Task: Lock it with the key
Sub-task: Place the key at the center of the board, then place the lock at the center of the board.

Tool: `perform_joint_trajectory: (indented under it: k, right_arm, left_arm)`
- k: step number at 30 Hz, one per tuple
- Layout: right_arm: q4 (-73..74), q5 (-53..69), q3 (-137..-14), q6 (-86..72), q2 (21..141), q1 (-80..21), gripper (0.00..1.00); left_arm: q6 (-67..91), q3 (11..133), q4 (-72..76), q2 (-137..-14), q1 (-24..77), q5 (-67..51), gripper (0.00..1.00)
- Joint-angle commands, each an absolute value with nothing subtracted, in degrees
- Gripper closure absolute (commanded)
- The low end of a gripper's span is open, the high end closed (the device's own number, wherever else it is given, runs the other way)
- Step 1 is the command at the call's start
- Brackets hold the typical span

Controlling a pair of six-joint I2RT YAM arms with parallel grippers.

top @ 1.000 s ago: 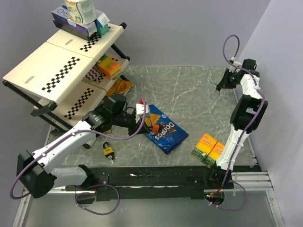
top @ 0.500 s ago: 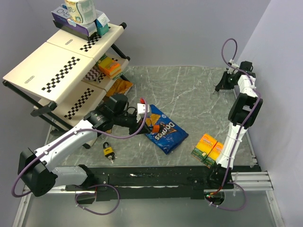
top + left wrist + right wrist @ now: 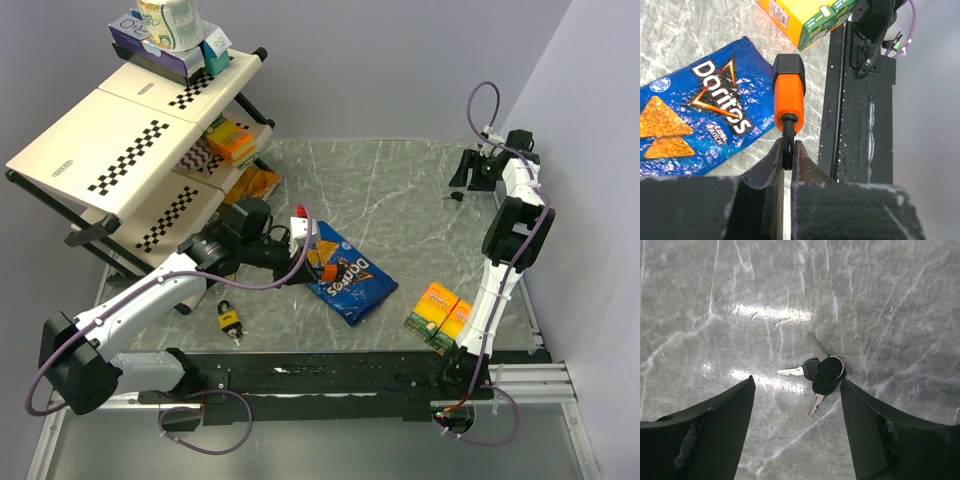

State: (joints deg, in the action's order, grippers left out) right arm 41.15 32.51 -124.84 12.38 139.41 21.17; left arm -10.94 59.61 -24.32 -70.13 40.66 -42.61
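Observation:
An orange padlock (image 3: 789, 95) with a black cap hangs from my left gripper (image 3: 787, 155), which is shut on its black shackle, above the middle of the table. A bunch of black-headed keys (image 3: 825, 374) on a ring lies flat on the marble table (image 3: 740, 300), between the tips of my right gripper (image 3: 796, 381). That gripper is open, with the keys close to its right finger (image 3: 865, 420) and nothing held. In the top view the keys (image 3: 456, 197) lie at the far right, just below the right gripper (image 3: 468, 172). The left gripper (image 3: 312, 250) hovers over the chip bag.
A blue Doritos bag (image 3: 345, 275) lies mid-table. A yellow padlock (image 3: 230, 321) sits near the front left. Yellow-green boxes (image 3: 440, 312) are at the front right. A checkered shelf rack (image 3: 130, 130) with boxes fills the left, and a black rail (image 3: 330, 375) runs along the near edge.
My right gripper has opened and the keys it held now lie on the table beneath it. The left arm with the orange padlock has barely moved.

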Motion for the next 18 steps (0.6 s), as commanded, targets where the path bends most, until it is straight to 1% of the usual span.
perform_joint_trajectory:
  k: [1, 2, 4, 6, 7, 8, 9, 10, 12, 13, 15, 16, 17, 18]
  right_arm:
    - [42.27, 32.26, -128.84, 15.37, 134.92, 21.1, 0.2]
    - [42.62, 32.34, -128.67, 17.03, 132.82, 20.83, 0.2]
    - [42.63, 33.48, -126.75, 18.62, 129.66, 19.7, 0.12]
    - [41.67, 35.32, -121.22, 21.52, 123.07, 18.64, 0.07]
    - [41.14, 36.12, -118.68, 22.75, 117.57, 18.02, 0.06]
    - [40.52, 36.99, -112.82, 25.11, 114.55, 16.71, 0.05]
    - [39.73, 38.57, -109.63, 26.53, 111.48, 15.92, 0.03]
    - [38.94, 40.06, -103.25, 29.94, 105.01, 15.39, 0.02]
    - [38.24, 43.23, -96.62, 33.73, 98.21, 13.63, 0.01]
    - [38.15, 45.85, -91.02, 37.06, 92.0, 13.01, 0.01]
    - [38.23, 47.98, -85.72, 39.98, 85.55, 10.73, 0.01]
    - [37.8, 49.38, -81.26, 41.47, 79.6, 9.68, 0.01]
    - [37.71, 50.35, -79.04, 42.18, 76.58, 8.62, 0.01]
    - [37.27, 50.71, -76.84, 42.62, 73.59, 6.0, 0.01]
  left_arm:
    - [-6.87, 63.98, -20.92, -70.4, 40.61, -44.3, 0.99]
    - [-6.25, 64.94, -20.92, -70.57, 40.61, -44.21, 0.99]
    - [-4.15, 65.83, -21.44, -71.27, 40.52, -43.86, 0.99]
    - [-2.64, 66.79, -21.62, -71.63, 40.61, -43.68, 0.99]
    - [-0.9, 66.8, -21.45, -71.63, 40.52, -43.42, 0.99]
    - [-0.36, 66.97, -21.53, -71.63, 40.52, -43.42, 0.99]
    - [-0.35, 67.15, -22.06, -71.72, 40.52, -43.33, 0.99]
    - [2.35, 68.02, -23.45, -72.07, 40.52, -43.5, 0.99]
    - [3.42, 69.16, -25.74, -73.29, 40.52, -44.47, 0.99]
    - [3.95, 70.39, -26.8, -73.65, 40.43, -45.69, 0.99]
    - [5.96, 71.1, -29.09, -74.7, 40.43, -46.93, 0.99]
    - [6.59, 71.63, -29.61, -74.88, 40.43, -47.89, 0.99]
    - [7.11, 71.89, -30.14, -75.23, 40.43, -49.64, 0.99]
    - [8.08, 72.07, -30.32, -75.67, 40.43, -50.44, 0.99]
